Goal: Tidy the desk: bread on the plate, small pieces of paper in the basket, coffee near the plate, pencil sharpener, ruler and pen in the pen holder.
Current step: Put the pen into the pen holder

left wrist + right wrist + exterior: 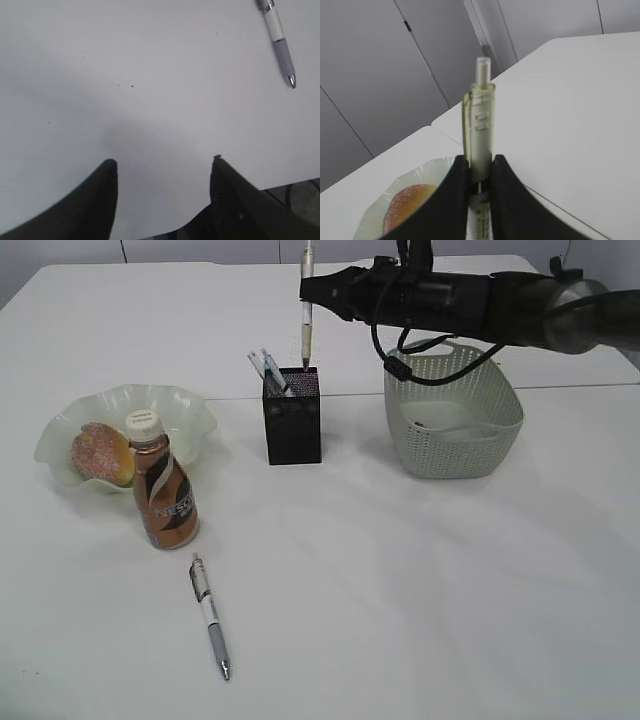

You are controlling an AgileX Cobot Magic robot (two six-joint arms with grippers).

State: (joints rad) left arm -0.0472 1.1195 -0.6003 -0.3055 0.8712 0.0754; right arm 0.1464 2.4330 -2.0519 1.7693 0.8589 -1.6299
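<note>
1. Right gripper (480, 172) clamped tight on cream pen (307, 315), upright above pen holder (293, 416).
2. Left gripper (162, 172) wide apart, holding nothing.
3. Bread (102, 453) on plate (185, 410), coffee (163, 485) touching it.
4. Second pen (210, 617) lies near coffee.

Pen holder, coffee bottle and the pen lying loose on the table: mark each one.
pen holder (293, 428), exterior view, front mesh wall.
coffee bottle (166, 498), exterior view, brown label.
loose pen (210, 615), exterior view, middle of the barrel; also left wrist view (278, 37), on its white barrel.
</note>
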